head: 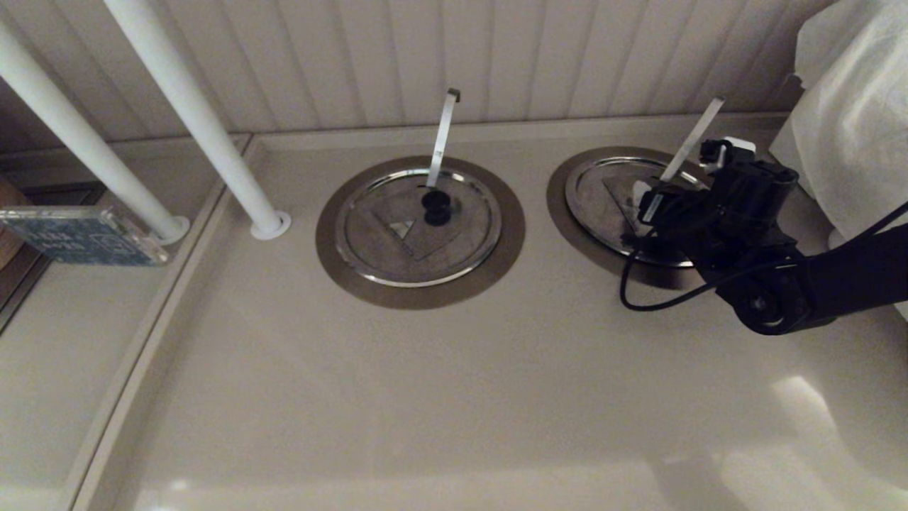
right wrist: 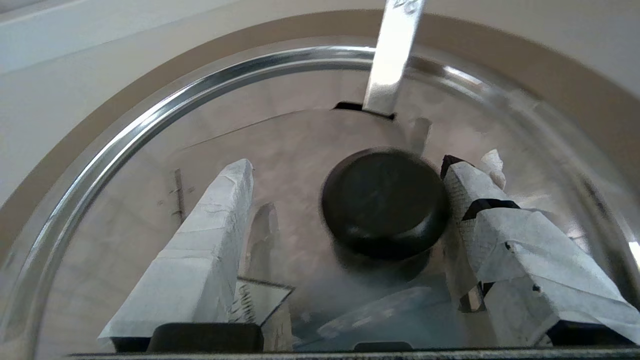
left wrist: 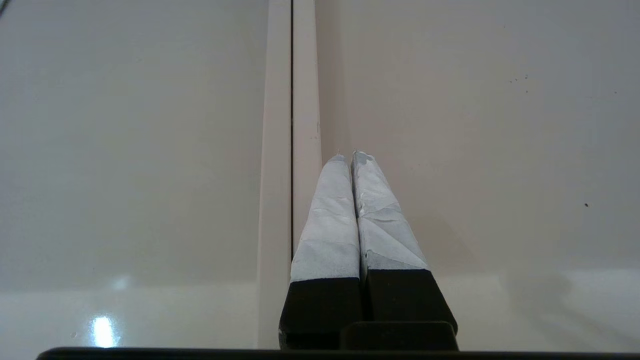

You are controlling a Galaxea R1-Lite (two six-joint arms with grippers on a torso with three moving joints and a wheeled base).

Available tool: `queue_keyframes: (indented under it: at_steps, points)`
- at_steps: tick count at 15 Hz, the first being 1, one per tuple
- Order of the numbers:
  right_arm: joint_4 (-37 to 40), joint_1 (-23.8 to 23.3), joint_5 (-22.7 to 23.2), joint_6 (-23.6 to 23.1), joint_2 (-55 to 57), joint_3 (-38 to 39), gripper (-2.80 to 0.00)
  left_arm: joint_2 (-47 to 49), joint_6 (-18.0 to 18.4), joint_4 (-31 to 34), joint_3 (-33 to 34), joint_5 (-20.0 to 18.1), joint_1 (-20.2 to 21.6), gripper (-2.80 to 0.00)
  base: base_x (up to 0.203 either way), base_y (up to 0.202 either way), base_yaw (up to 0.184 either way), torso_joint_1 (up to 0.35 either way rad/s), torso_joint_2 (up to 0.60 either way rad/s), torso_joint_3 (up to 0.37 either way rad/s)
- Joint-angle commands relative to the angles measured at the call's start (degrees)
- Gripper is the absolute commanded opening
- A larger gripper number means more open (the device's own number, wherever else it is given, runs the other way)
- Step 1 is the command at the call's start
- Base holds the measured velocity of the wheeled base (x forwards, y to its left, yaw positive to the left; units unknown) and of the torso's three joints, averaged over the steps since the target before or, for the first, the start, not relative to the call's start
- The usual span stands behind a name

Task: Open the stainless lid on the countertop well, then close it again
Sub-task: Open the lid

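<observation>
The stainless lid [head: 610,199] lies flat in the right-hand countertop well, inside the brushed-steel collar [head: 560,206]. Its slanting strip [head: 691,138] leans up to the right. My right gripper [head: 647,211] hangs low over the lid's middle and hides the knob in the head view. In the right wrist view the gripper [right wrist: 347,165] is open around the black knob [right wrist: 385,202]. One taped finger [right wrist: 465,190] touches the knob's side, and the other finger [right wrist: 220,210] stands well apart from it. The strip [right wrist: 392,55] rises from a slot behind the knob. The left gripper [left wrist: 352,156] is shut and empty over a counter seam.
A twin lid [head: 418,227] with an upright strip [head: 443,135] and a black knob [head: 436,206] sits in the middle ring. Two white poles [head: 198,121] slant down at the left. A white covered bulk [head: 851,121] stands close on the right. A blue box [head: 78,234] lies far left.
</observation>
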Motion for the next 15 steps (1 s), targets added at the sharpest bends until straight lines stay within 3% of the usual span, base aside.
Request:
queue_keyframes:
  at_steps: [1,15]
  points:
    - [-0.32,0.37,-0.1,0.05,-0.13,0.3,0.0,0.0,0.0,-0.04,0.01,0.02,0.0,-2.8,0.0,0.0,0.0,0.0,0.0,0.0]
    - [-0.76,1.26,-0.31,0.05,-2.54,0.67,0.0,0.0,0.0,-0.05,0.01,0.02,0.0,-2.8,0.0,0.0,0.0,0.0,0.0,0.0]
